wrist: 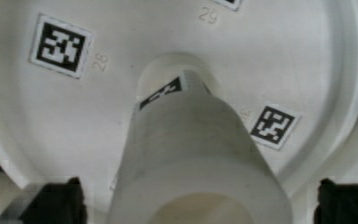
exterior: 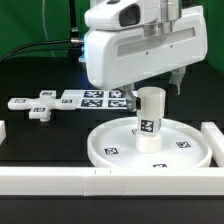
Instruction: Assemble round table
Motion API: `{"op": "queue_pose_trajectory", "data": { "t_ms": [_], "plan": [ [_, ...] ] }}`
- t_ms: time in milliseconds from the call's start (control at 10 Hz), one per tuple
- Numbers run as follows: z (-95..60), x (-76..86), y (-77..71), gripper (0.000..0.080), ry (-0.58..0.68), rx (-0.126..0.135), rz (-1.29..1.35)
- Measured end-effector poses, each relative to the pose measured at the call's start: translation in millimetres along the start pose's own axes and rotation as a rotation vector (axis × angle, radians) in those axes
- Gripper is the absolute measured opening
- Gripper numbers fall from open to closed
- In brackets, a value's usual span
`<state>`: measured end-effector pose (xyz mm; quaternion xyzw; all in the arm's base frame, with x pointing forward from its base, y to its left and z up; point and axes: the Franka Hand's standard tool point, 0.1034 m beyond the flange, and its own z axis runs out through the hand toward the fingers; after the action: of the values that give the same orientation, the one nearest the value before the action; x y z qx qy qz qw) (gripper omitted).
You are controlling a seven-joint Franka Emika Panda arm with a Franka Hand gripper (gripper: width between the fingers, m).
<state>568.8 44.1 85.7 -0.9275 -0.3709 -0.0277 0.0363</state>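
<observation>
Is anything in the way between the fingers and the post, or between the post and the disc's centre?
Nothing visible. The post stands upright on the centre of the disc. In the wrist view its foot meets the disc with nothing in between. The fingers flank its top, and nothing sits in the gaps.

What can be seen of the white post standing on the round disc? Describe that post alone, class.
The post is a smooth white cylinder, plastic by its look, with a small black-and-white tag on its side. It stands upright at the middle of the disc, its lower end resting at the disc's centre. In the wrist view the gripper straddles its upper end, with a dark fingertip on each side. They do not press it.
</observation>
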Motion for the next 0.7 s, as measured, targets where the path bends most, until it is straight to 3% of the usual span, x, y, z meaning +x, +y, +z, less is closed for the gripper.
{"op": "queue_pose_trajectory", "data": {
  "t_ms": [500,700],
  "plan": [
    [1.6,-1.3,1.5,0.0649,-0.021,-0.009,-0.312],
    [3.0,-0.1,3.1,0.0649,-0.031,-0.046,-0.525]
  ]
}}
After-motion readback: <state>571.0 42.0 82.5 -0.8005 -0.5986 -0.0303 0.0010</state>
